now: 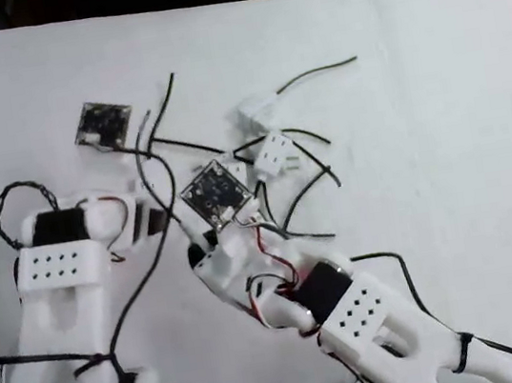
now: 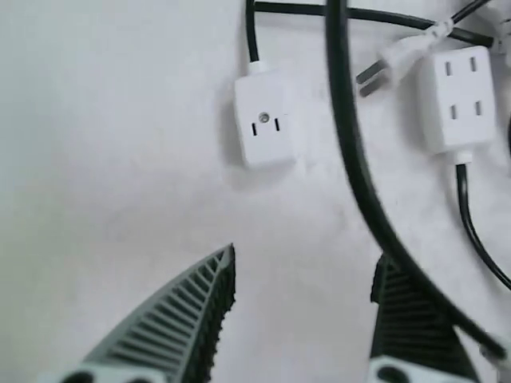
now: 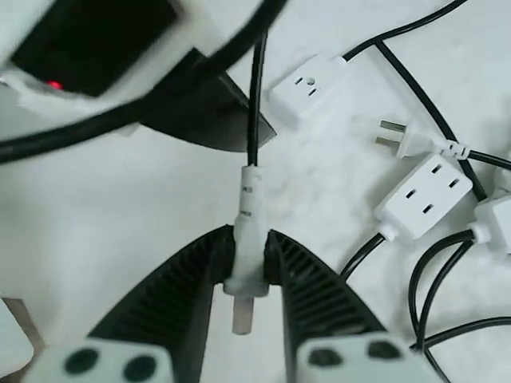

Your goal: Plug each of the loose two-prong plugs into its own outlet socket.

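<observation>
My right gripper (image 3: 249, 241) is shut on a white two-prong plug (image 3: 244, 267), its black cord (image 3: 255, 104) running away from the fingers. Beyond it on the table lie a single white outlet socket (image 3: 310, 84), a loose white plug (image 3: 409, 140) and a double outlet socket (image 3: 423, 196). My left gripper (image 2: 303, 315) hangs open over bare table, a little short of the single socket (image 2: 263, 124). The loose plug (image 2: 393, 61) and double socket (image 2: 461, 96) lie off to its side. In the high view both grippers sit close together left of the table's middle, beside the double socket (image 1: 274, 153).
Black cords (image 1: 304, 189) loop across the middle of the white table (image 1: 436, 107). One thick cord (image 2: 355, 159) crosses just past the left gripper's finger. Another white outlet block (image 1: 256, 109) lies farther back. The left arm's finger (image 3: 209, 112) stands close ahead of the right gripper.
</observation>
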Controlling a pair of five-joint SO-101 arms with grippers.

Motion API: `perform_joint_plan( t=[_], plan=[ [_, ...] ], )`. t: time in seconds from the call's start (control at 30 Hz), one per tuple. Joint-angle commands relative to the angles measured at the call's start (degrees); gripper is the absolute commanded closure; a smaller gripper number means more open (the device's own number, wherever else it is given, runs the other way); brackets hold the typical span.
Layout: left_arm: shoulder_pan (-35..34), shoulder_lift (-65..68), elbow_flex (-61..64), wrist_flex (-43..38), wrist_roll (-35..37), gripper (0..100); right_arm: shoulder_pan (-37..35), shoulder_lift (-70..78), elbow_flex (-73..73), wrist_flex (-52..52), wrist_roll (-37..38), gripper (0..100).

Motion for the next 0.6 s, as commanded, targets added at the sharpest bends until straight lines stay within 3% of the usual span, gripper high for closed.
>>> perform_joint_plan(
  t=[0.0,0.3,0.57],
  plan=[
    [4.9,-2.3,-6.1,3.4,0.6,72,-0.4,0.5,-0.1,-2.2,0.2,98.1],
    [12.4,-16.5,-6.8,8.6,3.7,72,1.7,2.5,-0.1,-2.9,-0.1,98.1],
    [13.3,-24.1,2.4,4.6,3.8,72,1.8,2.1,-0.1,-2.4,-2.5,98.1]
  ],
)
